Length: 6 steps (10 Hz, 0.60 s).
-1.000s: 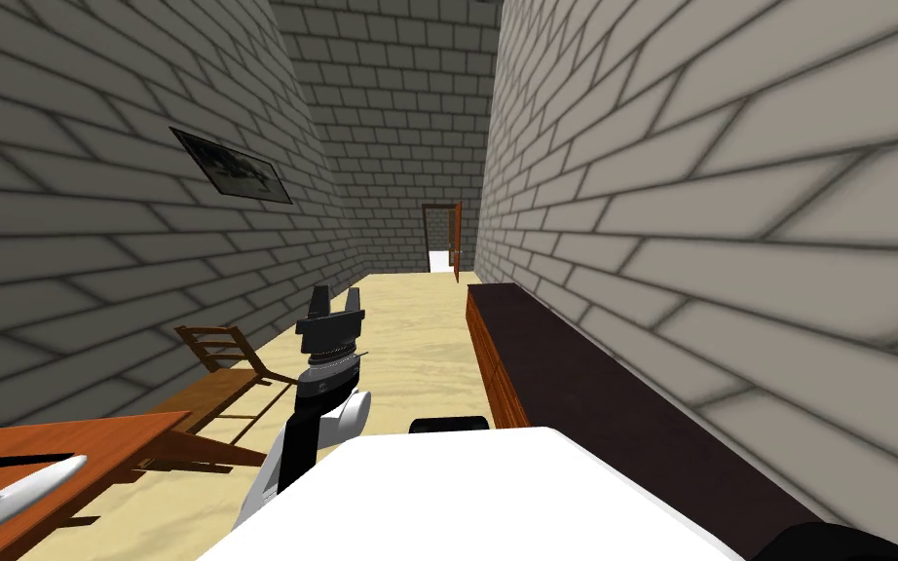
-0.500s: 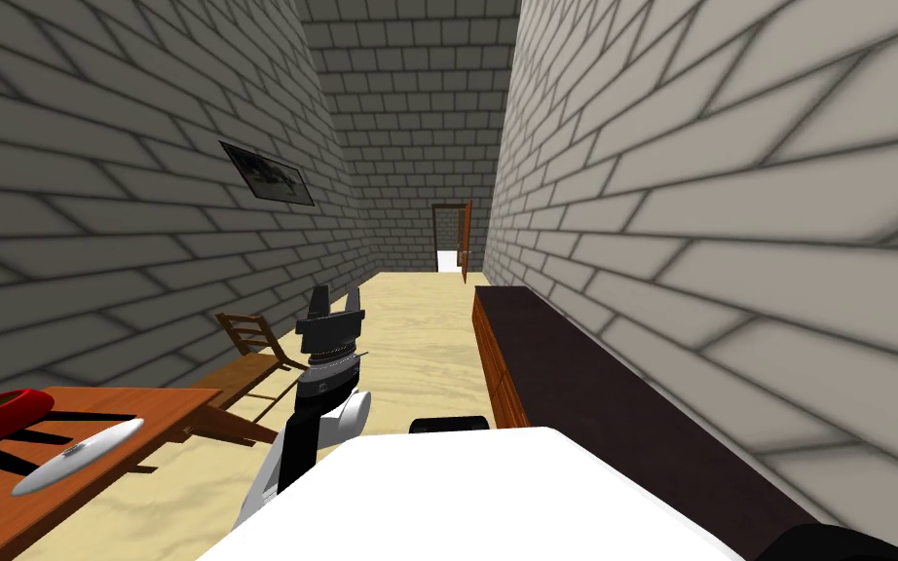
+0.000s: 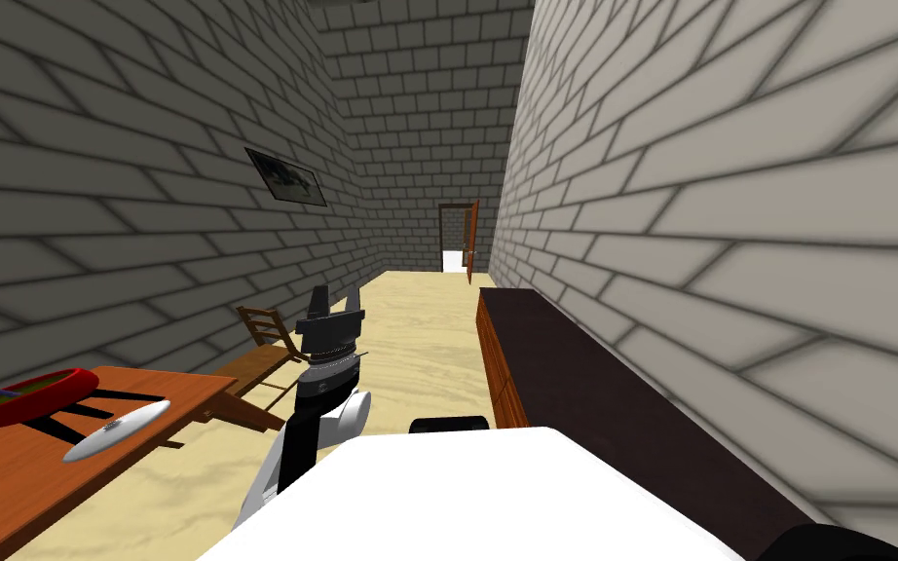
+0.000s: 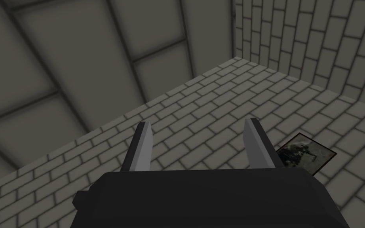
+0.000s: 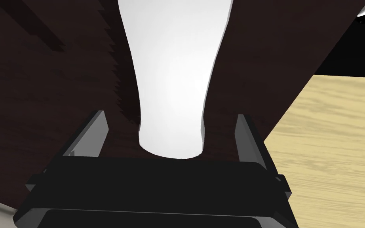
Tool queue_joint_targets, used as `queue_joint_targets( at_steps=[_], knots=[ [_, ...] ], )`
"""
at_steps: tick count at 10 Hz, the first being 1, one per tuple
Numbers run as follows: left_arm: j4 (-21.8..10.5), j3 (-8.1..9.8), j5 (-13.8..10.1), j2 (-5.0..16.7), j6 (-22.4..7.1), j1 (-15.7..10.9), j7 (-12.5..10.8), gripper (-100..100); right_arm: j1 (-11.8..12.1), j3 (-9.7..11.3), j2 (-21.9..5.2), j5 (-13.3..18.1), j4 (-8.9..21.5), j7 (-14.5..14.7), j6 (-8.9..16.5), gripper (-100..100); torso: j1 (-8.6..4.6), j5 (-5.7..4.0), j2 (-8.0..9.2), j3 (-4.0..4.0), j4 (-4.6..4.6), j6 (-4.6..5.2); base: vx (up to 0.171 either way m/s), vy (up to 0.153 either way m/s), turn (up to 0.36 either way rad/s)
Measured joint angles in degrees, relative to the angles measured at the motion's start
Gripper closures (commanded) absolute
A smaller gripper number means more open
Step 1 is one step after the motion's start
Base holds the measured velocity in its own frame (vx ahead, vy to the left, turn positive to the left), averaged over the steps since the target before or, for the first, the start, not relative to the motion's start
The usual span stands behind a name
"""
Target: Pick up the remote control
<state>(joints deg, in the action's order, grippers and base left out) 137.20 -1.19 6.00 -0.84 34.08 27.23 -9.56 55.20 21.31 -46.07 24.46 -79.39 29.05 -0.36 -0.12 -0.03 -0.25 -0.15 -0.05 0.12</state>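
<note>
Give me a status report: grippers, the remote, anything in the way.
Left gripper open, raised, empty. Right gripper open, empty, over dark cabinet. Likely remote: long white object between the right gripper's open fingers. Red bowl on wooden table, front-left.

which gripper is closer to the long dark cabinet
Right. The right gripper hangs open over the cabinet; the left gripper is raised over the floor beside it.

Grey brick walls (image 3: 729,195) hem a narrow room with a pale floor (image 3: 418,341), an open brown door (image 3: 472,242) at its far end. A long dark cabinet (image 3: 554,360) lines the right wall; a wooden desk (image 3: 9,467), chair (image 3: 262,336) and framed picture (image 3: 286,177) are on the left.
</note>
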Motion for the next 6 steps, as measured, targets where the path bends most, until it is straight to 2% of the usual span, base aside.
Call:
queue_joint_targets(
  at_steps=[1,2,6],
  knots=[
    [0.0,0.00,0.0,0.0,0.0,0.0,0.0,0,0.0,0.1,0.1,0.0,0.1,0.1,0.0,0,0.07,0.02,0.05,0.03,0.01,0.00,0.000,0.000,0.000],
    [0.0,0.00,0.0,0.0,0.0,0.0,0.0,0,0.0,0.1,0.1,0.0,0.1,0.1,0.0,-100,0.13,0.03,0.07,0.04,0.02,0.00,-0.018,-0.008,0.065],
    [0.0,0.00,0.0,0.0,0.0,0.0,0.0,0,-3.6,0.9,2.7,0.2,4.1,0.0,0.0,-100,0.10,0.02,0.21,0.13,0.05,0.00,-0.033,-0.014,0.057]
  ],
)
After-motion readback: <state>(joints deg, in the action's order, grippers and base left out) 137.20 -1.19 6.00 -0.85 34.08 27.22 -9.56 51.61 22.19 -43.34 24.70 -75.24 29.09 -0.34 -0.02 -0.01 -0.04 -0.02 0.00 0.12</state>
